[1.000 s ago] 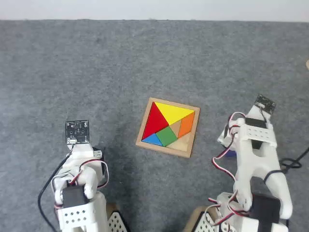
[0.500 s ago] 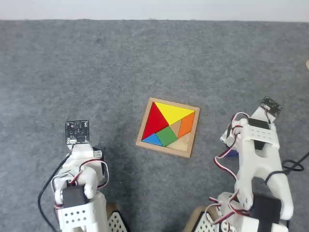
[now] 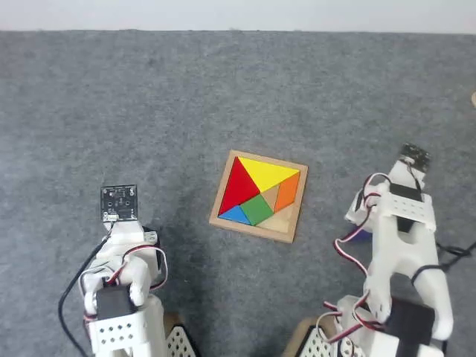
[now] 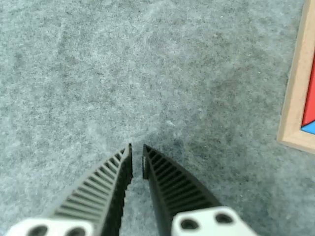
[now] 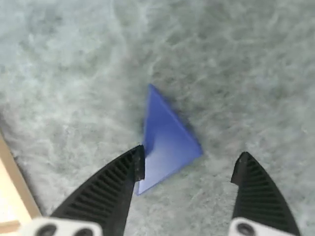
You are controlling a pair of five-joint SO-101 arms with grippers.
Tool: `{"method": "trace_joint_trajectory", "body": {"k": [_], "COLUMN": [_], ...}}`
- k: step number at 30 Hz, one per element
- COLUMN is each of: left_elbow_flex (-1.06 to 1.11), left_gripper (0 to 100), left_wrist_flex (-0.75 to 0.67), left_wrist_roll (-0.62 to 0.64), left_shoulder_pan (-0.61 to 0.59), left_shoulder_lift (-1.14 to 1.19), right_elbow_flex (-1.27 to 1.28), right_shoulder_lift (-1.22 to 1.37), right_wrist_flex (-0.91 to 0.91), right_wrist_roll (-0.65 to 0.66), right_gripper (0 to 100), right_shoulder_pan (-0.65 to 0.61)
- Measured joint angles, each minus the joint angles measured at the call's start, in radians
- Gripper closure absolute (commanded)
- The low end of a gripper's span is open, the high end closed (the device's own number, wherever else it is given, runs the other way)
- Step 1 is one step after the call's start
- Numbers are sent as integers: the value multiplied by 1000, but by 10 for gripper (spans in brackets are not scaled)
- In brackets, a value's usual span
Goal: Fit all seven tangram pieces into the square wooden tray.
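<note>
Right wrist view looks down on a blue triangle piece (image 5: pixel 166 142) lying flat on the grey felt cloth (image 5: pixel 236 64), outside the wooden tray (image 5: pixel 11 196), whose corner is just in sight. The right gripper (image 5: pixel 192 161) hangs over it with its jaws spread wide; one ridged fingertip (image 5: pixel 139 158) stands right at an edge of the triangle, and the other is off over bare cloth. Judging by its look, the piece is thin painted wood: light, stiff, unlikely to be damaged, but low on the felt and smooth-faced, so it could skid or tip out of a loose pinch. The surest hold is probably across its broad part, fingers squarely on two opposite edges rather than near a point. In the left wrist view the left gripper (image 4: pixel 137 151) hovers low over the cloth near the tray's rim, fingers drawn together to a sliver and holding nothing. In the high view the tray (image 3: pixel 222 195) holds red, yellow, green, orange and small blue pieces; whether its pale patches are unpainted pieces or bare floor is hard to tell. The right arm covers most of the loose triangle there.
</note>
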Motion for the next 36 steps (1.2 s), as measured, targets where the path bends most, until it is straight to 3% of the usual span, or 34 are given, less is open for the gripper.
{"method": "trace_joint_trajectory", "body": {"k": [8, 24, 30, 36], "left_elbow_flex": [0, 0, 0, 0], "left_gripper": [964, 964, 964, 964], "left_wrist_flex": [0, 0, 0, 0], "left_wrist_roll": [0, 0, 0, 0], "left_shoulder_pan": [0, 0, 0, 0], "left_shoulder_lift": [0, 0, 0, 0], "right_elbow_flex": [0, -2, -2, -2], "right_shoulder_lift": [0, 75, 75, 75], "right_wrist_flex": [-6, -60, -60, -74], "right_wrist_roll": [-2, -37, -32, 9], "right_gripper": [707, 709, 847, 858], "right_shoulder_pan": [-114, -92, -86, -83]}}
